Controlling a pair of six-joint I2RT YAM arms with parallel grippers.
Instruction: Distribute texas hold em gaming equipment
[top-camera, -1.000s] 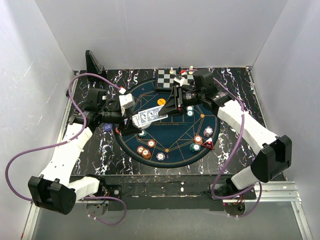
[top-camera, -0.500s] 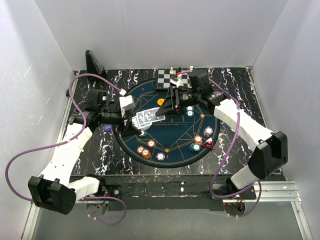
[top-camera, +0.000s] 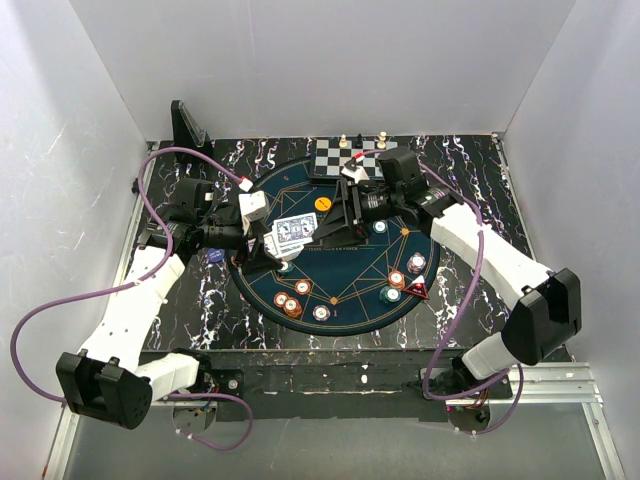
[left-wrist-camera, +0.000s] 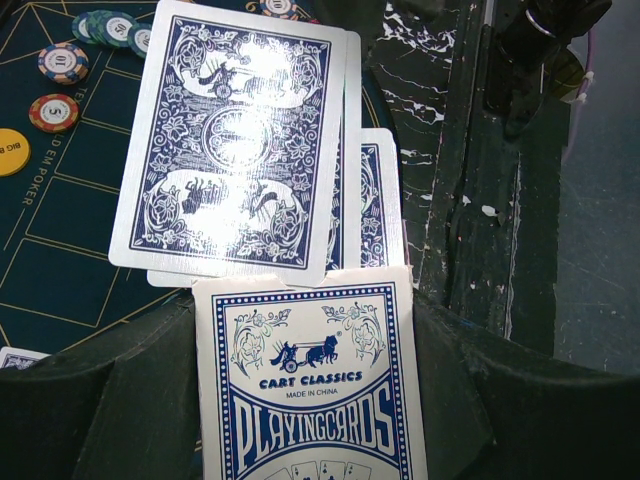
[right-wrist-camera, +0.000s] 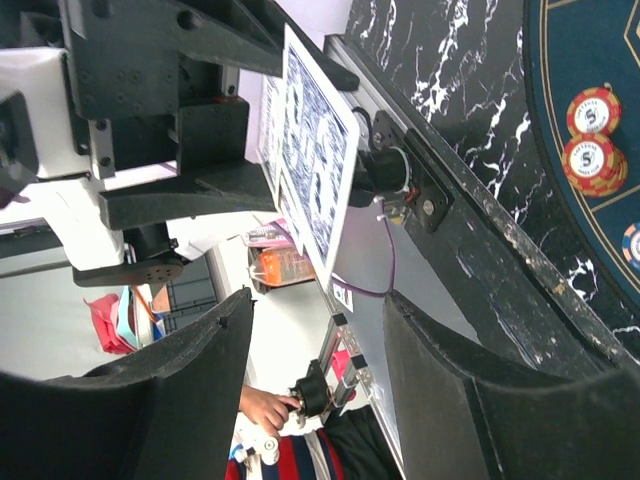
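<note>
My left gripper (top-camera: 262, 237) is shut on a blue-and-white playing card box (left-wrist-camera: 310, 385), held above the left side of the round mat. Several blue-backed cards (left-wrist-camera: 235, 150) fan out of the box's top end. In the top view the cards (top-camera: 291, 230) point toward my right gripper (top-camera: 335, 215), which is open just to their right. In the right wrist view the cards (right-wrist-camera: 315, 150) show at a slant beyond my fingertips (right-wrist-camera: 205, 390), and nothing lies between the fingers. Poker chips (top-camera: 288, 302) are spread over the mat, along with a yellow disc (top-camera: 323, 203) and a red triangular marker (top-camera: 417, 290).
The round dark-blue mat (top-camera: 350, 270) covers the middle of the black marbled table. A chessboard (top-camera: 345, 155) with pieces sits at the back edge. One blue chip (top-camera: 215, 255) lies off the mat on the left. A black stand (top-camera: 187, 125) is at the back left.
My right gripper's jaws have widened and come off the fanned cards. The fan now sticks out less far from the box. The left arm has held still.
</note>
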